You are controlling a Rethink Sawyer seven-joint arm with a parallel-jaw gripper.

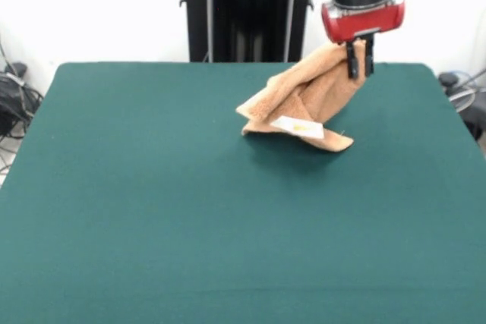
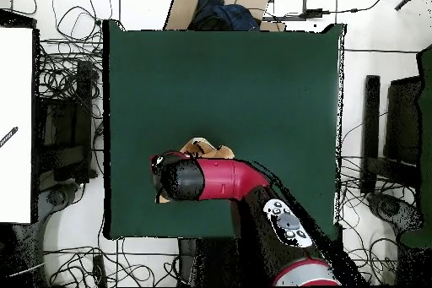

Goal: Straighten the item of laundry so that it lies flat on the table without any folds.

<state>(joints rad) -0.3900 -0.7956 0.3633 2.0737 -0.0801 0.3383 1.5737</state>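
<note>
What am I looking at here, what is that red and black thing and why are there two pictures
It is a robot arm with a gripper at its end, working at a green table. One picture is taken from across the table, facing the robot; the other looks straight down from above, with the robot's base at the bottom, so the arm covers most of what it holds. On the table is a small orange-tan towel with a white label. The gripper has pinched one upper corner and holds it raised, while the towel's lower part rests crumpled on the table.
</note>
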